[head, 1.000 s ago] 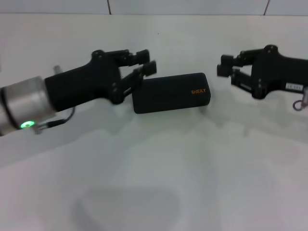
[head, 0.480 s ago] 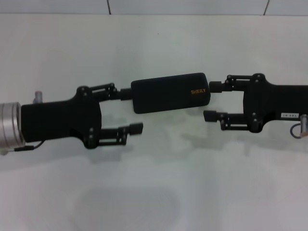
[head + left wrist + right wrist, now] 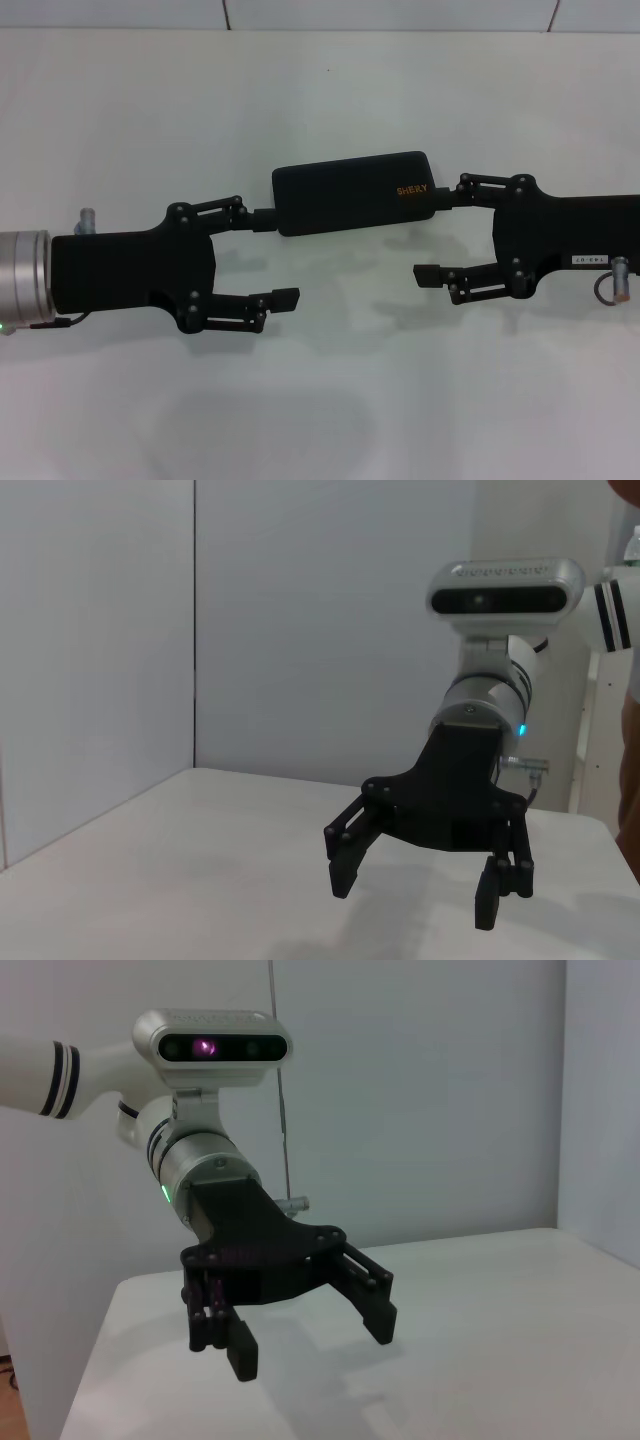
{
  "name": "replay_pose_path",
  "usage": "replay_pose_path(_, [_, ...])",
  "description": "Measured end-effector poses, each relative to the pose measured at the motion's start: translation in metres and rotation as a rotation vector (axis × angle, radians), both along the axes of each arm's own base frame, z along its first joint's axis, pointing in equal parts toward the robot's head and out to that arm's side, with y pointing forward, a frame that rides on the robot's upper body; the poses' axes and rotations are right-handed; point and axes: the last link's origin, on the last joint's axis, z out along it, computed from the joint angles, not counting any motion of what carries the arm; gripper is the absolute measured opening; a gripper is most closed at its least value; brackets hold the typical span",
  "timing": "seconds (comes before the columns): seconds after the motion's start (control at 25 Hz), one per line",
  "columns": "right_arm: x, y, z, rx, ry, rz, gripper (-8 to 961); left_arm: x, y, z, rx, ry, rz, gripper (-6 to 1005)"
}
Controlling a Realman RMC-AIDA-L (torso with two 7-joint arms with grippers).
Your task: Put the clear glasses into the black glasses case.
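Observation:
The black glasses case (image 3: 350,192) lies shut on the white table, with orange lettering near its right end. My left gripper (image 3: 277,258) is open at the case's left end, its far finger (image 3: 262,218) well above that end. My right gripper (image 3: 435,235) is open at the case's right end, its far finger (image 3: 447,195) well above the case's corner. Nothing is held between either pair of fingers. The clear glasses are out of view. The left wrist view shows the right gripper (image 3: 415,900) open, and the right wrist view shows the left gripper (image 3: 311,1347) open.
The white table (image 3: 320,400) stretches towards me below the grippers. A tiled wall (image 3: 400,12) runs along the table's far edge. Pale walls stand behind both arms in the wrist views.
Both grippers have turned and spread wide, coming down but still well above the case's two ends. In the last half second the right gripper slid a little left towards the case. The case has not moved.

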Motion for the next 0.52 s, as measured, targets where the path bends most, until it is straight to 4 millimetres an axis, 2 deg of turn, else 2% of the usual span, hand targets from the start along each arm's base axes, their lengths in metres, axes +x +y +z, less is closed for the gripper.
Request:
replay_pose_path(0.08, [0.0000,0.0000,0.0000,0.000,0.000,0.000,861,0.0000,-0.0001,-0.0005,-0.002,0.003,-0.001,876])
replay_pose_path(0.52, [0.0011,-0.0007,-0.0016,0.008,0.000,0.016,861,-0.0006,-0.0008,-0.0017,-0.006,0.001,0.003,876])
